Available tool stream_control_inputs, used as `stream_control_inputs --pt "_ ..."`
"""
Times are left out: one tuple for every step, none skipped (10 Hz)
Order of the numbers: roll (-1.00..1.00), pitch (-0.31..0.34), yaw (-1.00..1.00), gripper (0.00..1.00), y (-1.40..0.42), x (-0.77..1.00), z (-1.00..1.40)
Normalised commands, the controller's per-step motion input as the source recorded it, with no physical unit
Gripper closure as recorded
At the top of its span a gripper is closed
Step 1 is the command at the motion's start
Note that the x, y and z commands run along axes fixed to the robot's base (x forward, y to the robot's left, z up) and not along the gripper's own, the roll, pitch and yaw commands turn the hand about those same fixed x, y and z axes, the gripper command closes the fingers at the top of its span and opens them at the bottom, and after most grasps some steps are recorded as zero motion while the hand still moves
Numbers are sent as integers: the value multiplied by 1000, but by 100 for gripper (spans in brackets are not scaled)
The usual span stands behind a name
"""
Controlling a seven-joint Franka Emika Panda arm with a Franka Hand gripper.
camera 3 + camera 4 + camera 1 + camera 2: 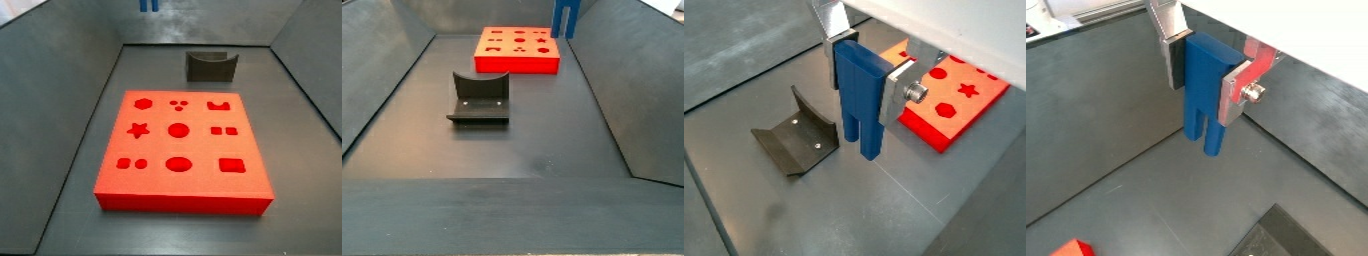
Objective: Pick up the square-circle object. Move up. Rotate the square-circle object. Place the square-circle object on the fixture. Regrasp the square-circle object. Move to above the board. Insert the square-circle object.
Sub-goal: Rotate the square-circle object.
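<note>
Lab rig: grey walled test bin (pixel 502 140)

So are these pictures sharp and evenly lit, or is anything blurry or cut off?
In both wrist views the blue piece in the end effector is crisp, with pale glare on the grey floor. In a side view the red board is bright and sharp. In the side views the blue piece is cut by the frame edge.
</note>
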Motion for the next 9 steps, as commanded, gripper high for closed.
stream_control_inputs --pt "-140 105 -184 100 0 0 -1000" --pt "-140 89 -131 100 1 7 -1000" --pt "-142 36 -94 100 3 20 -1000" --pt "-148 4 -79 100 5 16 -1000" --pt "-154 -22 -68 100 6 15 -1000" --pt "-160 -32 -59 100 8 17 -1000" --pt "-165 -30 -54 100 10 23 -1000" --pt "-169 -27 -49 100 12 27 -1000" --pt "-176 -24 -43 100 14 30 -1000"
